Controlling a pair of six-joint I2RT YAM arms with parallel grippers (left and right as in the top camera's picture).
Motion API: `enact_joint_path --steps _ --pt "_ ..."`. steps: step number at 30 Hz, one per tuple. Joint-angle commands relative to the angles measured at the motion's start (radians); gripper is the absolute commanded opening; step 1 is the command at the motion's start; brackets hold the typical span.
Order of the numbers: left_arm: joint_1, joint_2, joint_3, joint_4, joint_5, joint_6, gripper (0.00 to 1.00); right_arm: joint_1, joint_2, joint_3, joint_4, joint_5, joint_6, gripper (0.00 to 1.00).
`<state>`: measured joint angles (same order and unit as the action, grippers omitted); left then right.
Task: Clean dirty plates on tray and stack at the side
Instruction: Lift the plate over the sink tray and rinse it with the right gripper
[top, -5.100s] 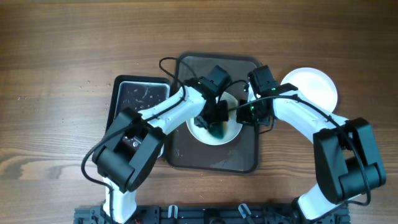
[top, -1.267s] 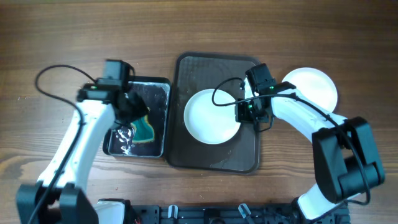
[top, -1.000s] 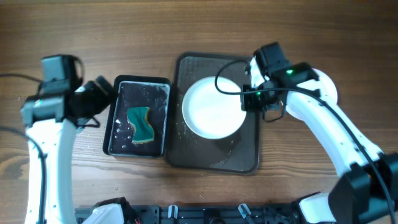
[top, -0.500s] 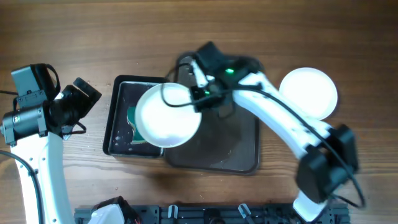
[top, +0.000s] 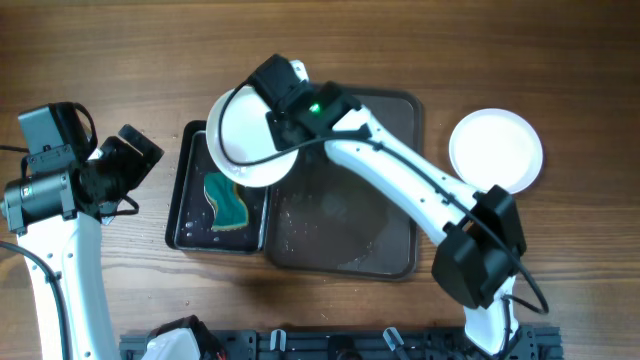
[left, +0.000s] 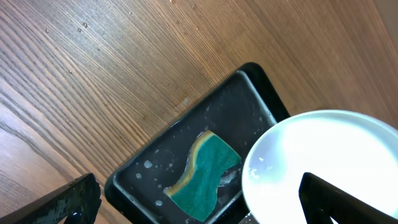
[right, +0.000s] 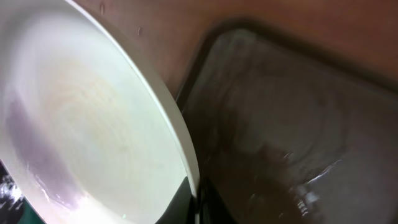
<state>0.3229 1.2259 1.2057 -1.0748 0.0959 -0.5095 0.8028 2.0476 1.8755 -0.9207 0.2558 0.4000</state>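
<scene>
The right tool (right: 196, 202) is pinched shut on the rim of a white plate (top: 240, 145), with the edge caught between its fingers at the plate's 2 o'clock side in the overhead view. The right arm reaches far across the brown tray (top: 345, 235) and holds the plate in the air at about 10 o'clock from that tray's centre. There it overlaps the top right corner of the smaller black tray (top: 195, 215).

In the right wrist view the plate looks tilted, and its face shows only a faint wet sheen and no teal smear. The rim grip leaves that face untouched. Holding the plate over the black tray is probably meant to let water run off where the mess already sits.

The teal-and-yellow sponge (top: 228, 200) lies flat in the black tray, at 6 o'clock of the raised plate and partly under it. The left tool (top: 130, 160) hangs empty at 9 o'clock of the black tray with its jaws spread wide. It is well apart from the sponge, which leaves the right arm room.

A second plate (top: 495, 150) rests on the tabletop (top: 100, 60) at 2 o'clock of the brown tray, just off its rim, and likely marks the stacking spot. The brown tray itself holds no plate, only wet streaks. Carrying the held plate there means a long swing back across the tray.
</scene>
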Motion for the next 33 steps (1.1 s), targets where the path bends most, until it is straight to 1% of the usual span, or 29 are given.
enact_joint_path --steps 1,9,12,15,26,31,33 --pt "0.006 -0.008 0.01 0.0 0.012 0.005 1.0 0.098 -0.066 0.032 0.042 0.317 -0.049 0.04" --pt "0.006 -0.008 0.01 0.0 0.012 0.005 1.0 0.228 -0.065 0.032 0.079 0.667 -0.06 0.04" --pt "0.006 -0.008 0.01 0.0 0.012 0.005 1.0 0.264 -0.065 0.032 0.097 0.753 -0.087 0.04" --pt "0.006 -0.008 0.01 0.0 0.012 0.005 1.0 0.294 -0.065 0.032 0.118 0.8 -0.14 0.04" --pt "0.006 -0.008 0.01 0.0 0.012 0.005 1.0 0.366 -0.065 0.032 0.132 0.97 -0.174 0.04" --pt "0.006 -0.008 0.01 0.0 0.012 0.005 1.0 0.399 -0.065 0.032 0.163 1.026 -0.245 0.04" --pt "0.006 -0.008 0.01 0.0 0.012 0.005 1.0 0.413 -0.065 0.032 0.166 1.051 -0.246 0.04"
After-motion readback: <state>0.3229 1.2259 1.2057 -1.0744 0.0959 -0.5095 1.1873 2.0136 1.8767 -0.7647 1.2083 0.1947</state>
